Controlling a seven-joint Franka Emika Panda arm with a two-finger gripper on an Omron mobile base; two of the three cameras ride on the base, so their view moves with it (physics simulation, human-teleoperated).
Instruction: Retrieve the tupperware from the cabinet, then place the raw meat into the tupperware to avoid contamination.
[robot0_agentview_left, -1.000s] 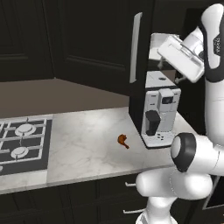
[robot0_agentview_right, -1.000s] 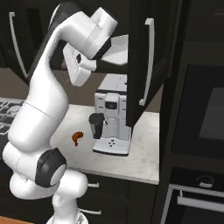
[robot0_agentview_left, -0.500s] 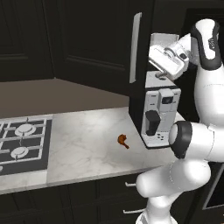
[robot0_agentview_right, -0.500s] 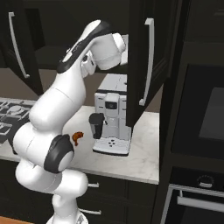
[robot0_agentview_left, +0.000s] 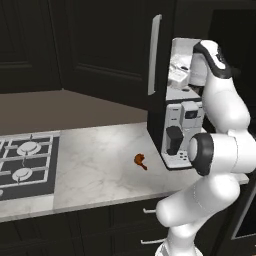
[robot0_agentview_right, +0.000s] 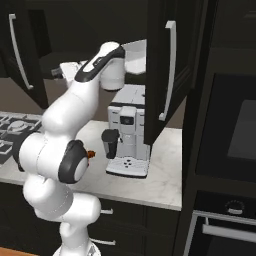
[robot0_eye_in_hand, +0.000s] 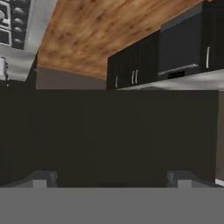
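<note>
Since a second ago the hand has been swung up behind the open cabinet (robot0_agentview_left: 156, 55) door. Gripper (robot0_eye_in_hand: 111, 177) jaws are spread wide, nothing held. Raw meat (robot0_agentview_left: 140, 160) lies on the counter (robot0_agentview_left: 95, 165); tupperware is on the cabinet shelf. Retrieval step: pushing the cabinet door wider open from inside is needed next.

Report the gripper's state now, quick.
Gripper: open, jaws spread wide, nothing between them.
</note>
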